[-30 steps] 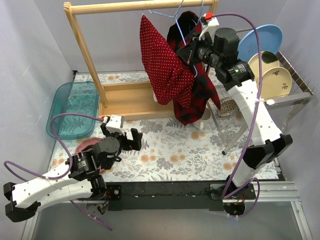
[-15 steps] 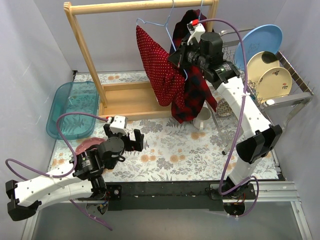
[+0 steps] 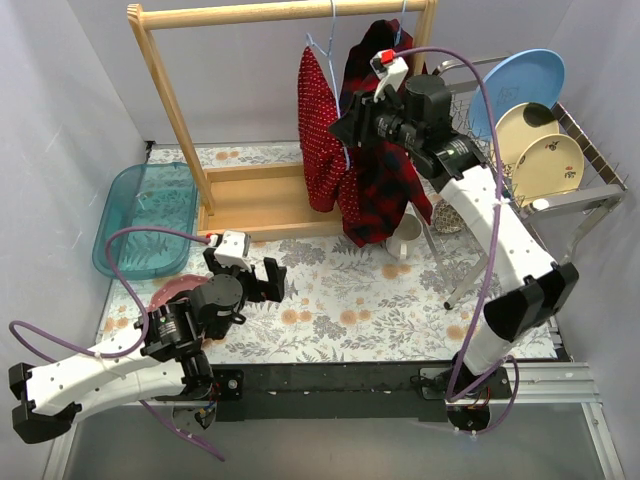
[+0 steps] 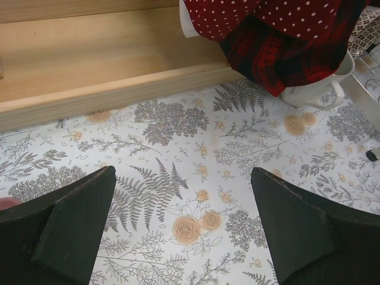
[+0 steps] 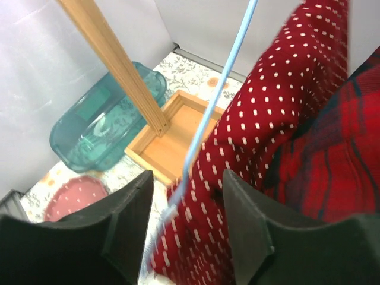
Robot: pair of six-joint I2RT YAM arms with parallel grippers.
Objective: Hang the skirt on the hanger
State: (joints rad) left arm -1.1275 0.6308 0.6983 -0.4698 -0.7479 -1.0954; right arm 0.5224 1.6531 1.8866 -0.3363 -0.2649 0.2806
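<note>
The skirt (image 3: pixel 318 140), red with white dots, hangs on a light blue hanger (image 3: pixel 322 45) under the wooden rail (image 3: pixel 280 12). My right gripper (image 3: pixel 347 125) sits right beside it, jaws open, and holds nothing. In the right wrist view the hanger's blue wire (image 5: pixel 219 95) and the skirt (image 5: pixel 267 119) run between the spread fingers of that gripper (image 5: pixel 187 196). My left gripper (image 3: pixel 265 280) is well above the floral mat and open. Only the mat lies between the fingers of the left gripper (image 4: pixel 183 178), and the skirt's hem (image 4: pixel 261 15) shows at the top.
A red-and-black plaid garment (image 3: pixel 385 190) hangs just right of the skirt. The wooden rack's base (image 3: pixel 255 200) lies below. A teal tub (image 3: pixel 145 215) and a pink plate (image 3: pixel 175 293) are at the left. A white mug (image 4: pixel 314 92) and a wire dish rack with plates (image 3: pixel 540 140) are at the right.
My right gripper has opened and let go of the hanger. The hanger and skirt swung and now hang straighter under the rail. The left arm barely moved.
</note>
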